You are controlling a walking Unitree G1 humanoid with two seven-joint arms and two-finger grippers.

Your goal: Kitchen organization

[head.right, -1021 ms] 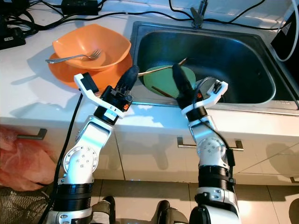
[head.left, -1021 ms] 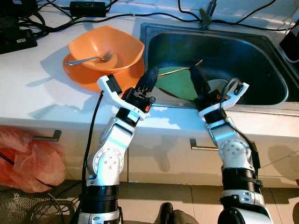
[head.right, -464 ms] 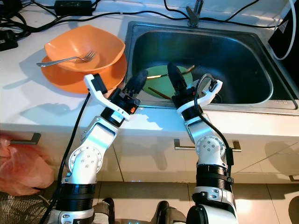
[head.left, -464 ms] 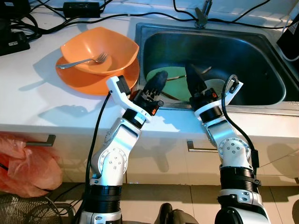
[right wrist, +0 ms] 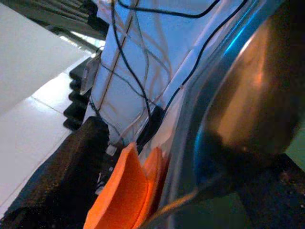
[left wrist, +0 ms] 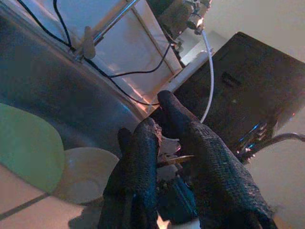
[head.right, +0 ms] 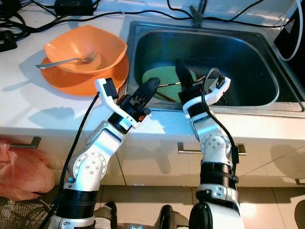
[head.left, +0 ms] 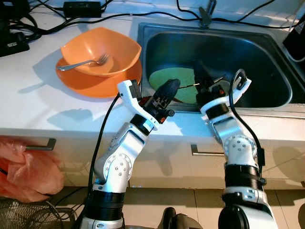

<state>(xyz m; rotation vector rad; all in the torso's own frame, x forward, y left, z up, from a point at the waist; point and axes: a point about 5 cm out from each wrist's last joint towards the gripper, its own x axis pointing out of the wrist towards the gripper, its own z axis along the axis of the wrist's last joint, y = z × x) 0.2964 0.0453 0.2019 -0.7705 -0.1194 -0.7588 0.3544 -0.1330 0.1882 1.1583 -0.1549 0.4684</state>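
Stainless steel sink [head.left: 267,57] set into the white counter [head.left: 43,102] holds a green plate [head.left: 171,78] with a pale bowl [head.left: 224,90] beside it, much of both hidden behind the arms. In the head views the left tool [head.left: 169,90] hangs over the sink's near rim, its black fingers nearly together and gripping nothing, while the right tool [head.left: 202,78] reaches down over the green plate; a thin utensil lies at its tips, though whether it is gripped I cannot tell. An orange bowl [head.left: 102,50] with a fork [head.left: 86,62] sits on an orange plate [head.left: 95,83] left of the sink. The left wrist view shows the plate and bowl past its close-set fingers [left wrist: 143,176]. The right wrist view is blurred (orange rims, a steel wall, dark cables).
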